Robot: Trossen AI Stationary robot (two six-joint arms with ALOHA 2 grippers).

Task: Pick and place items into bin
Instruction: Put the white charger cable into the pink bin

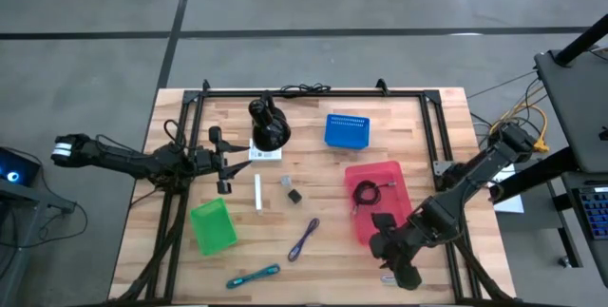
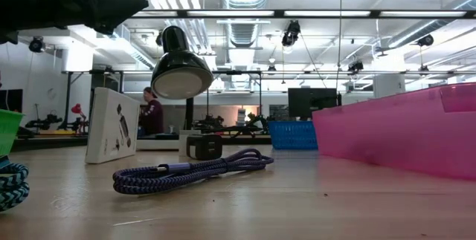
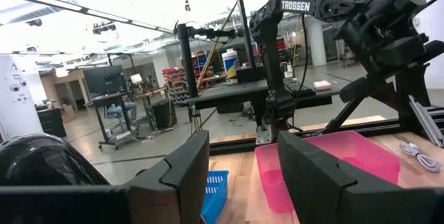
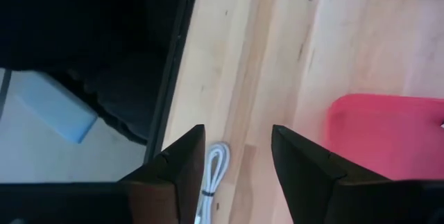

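Note:
The pink bin [image 1: 383, 176] stands right of the table's middle, with a black coiled cable [image 1: 365, 193] lying inside it. On the wood lie a white stick [image 1: 257, 194], a silver piece [image 1: 285, 182], a tiny dark block [image 1: 295, 196], a purple cable [image 1: 304, 239], a teal cable [image 1: 254, 276] and a white card [image 1: 266, 153]. My right gripper [image 1: 391, 267] hangs open above the near right table edge, over a small white cable [image 4: 214, 172]; nothing is between its fingers [image 4: 173, 165]. My left gripper [image 1: 226, 164] waits open at the left.
A large black rounded object [image 1: 269, 124] stands at the far middle, with a blue basket [image 1: 347, 129] to its right. A green bin [image 1: 212, 226] sits near left. A black frame [image 1: 313, 92] runs round the table edges. The silver piece and the dark block lie between the stick and the pink bin.

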